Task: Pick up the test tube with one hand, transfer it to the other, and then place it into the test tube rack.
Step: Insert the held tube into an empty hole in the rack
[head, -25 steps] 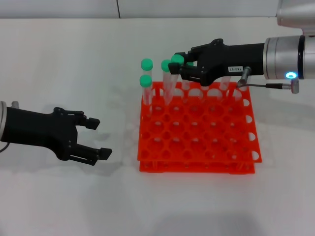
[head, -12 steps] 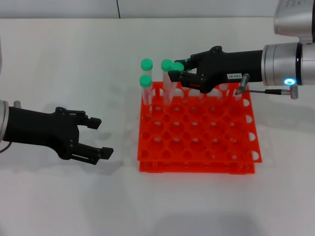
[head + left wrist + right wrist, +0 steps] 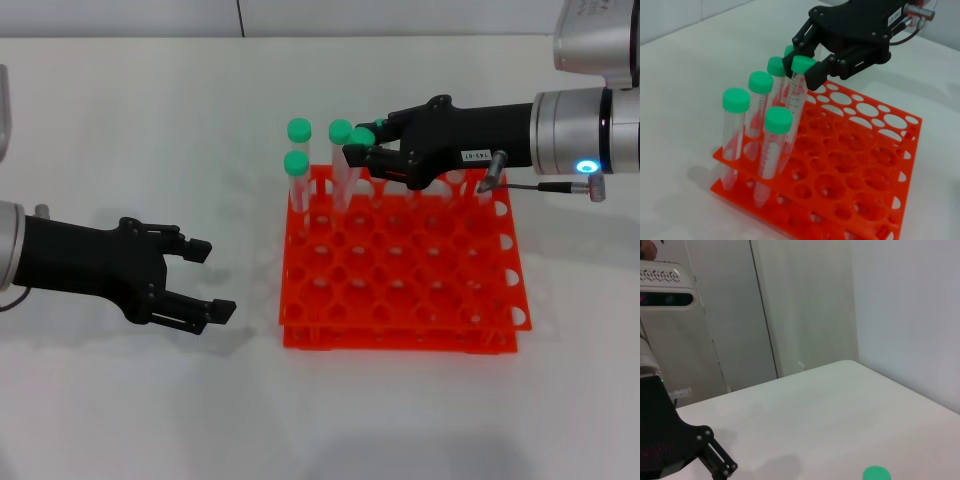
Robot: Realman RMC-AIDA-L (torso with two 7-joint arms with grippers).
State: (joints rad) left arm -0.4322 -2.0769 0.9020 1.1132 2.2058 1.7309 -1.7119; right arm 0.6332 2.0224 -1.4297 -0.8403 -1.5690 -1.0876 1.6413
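My right gripper (image 3: 362,146) reaches in from three o'clock over the far edge of the orange test tube rack (image 3: 400,290), its fingers closed around the green cap of the test tube (image 3: 796,95). From my left wrist camera the tube hangs tilted between those fingers, its lower end dipping into a hole in the rack's top tier; I cannot tell whether it has reached the lower tier. The white label on this gripper's body faces up, and a blue light (image 3: 584,166) glows on the silver arm behind it.

Other green-capped tubes stand at the rack's far left corner, around eleven o'clock from its centre: a corner tube (image 3: 733,135), one beside it (image 3: 758,106), one nearer the front (image 3: 772,150) and two (image 3: 775,70) just behind the held tube. They lean slightly in their holes. The rest of the rack's grid shows open holes.

My left gripper (image 3: 200,278) sits low over the white table (image 3: 150,120) at nine o'clock from the rack, well apart from it, fingers spread wide with nothing between them.

My right wrist camera shows a green cap (image 3: 876,473) at the picture's edge, the table and my left gripper at the lower left.
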